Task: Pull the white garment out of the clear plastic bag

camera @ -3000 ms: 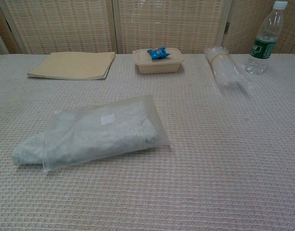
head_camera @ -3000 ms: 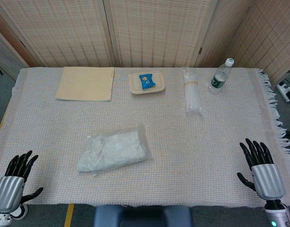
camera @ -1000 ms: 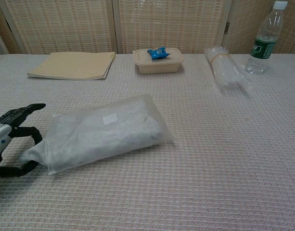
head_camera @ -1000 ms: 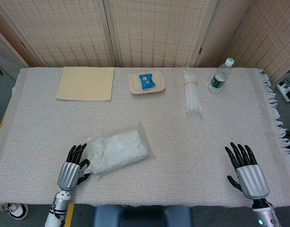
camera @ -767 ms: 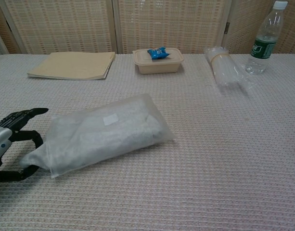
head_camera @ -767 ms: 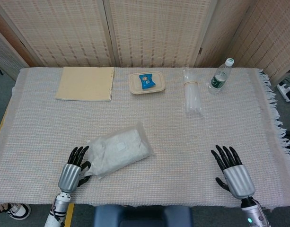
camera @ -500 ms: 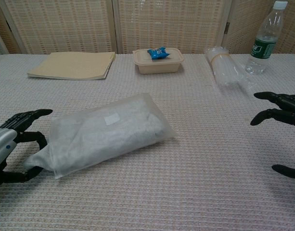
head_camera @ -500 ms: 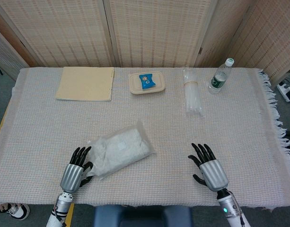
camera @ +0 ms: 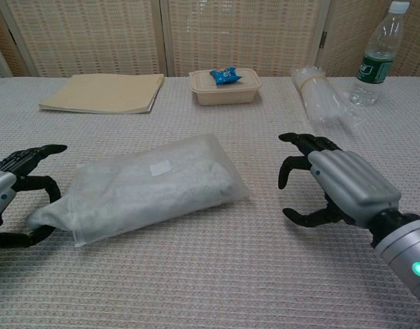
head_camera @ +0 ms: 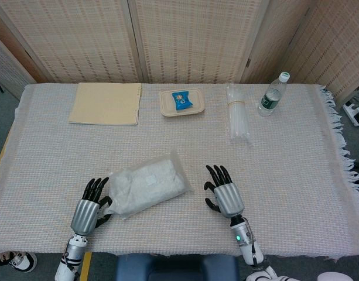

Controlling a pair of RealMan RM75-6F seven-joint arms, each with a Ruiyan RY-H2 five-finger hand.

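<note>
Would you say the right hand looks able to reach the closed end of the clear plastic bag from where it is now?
Probably yes. The right hand is open, beside the clear plastic bag but apart from it, with only bare tablecloth between them.

Bright, even light from overhead, soft faint shadows, both views sharp, no glare or noticeable distortion

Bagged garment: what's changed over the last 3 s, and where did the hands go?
Left hand came in from the table's near left corner and now grips the white garment end poking from the clear plastic bag. Right hand swept in from the right edge, open, short of the bag. Bag shifted slightly. Folder, box, bottle unchanged.
</note>
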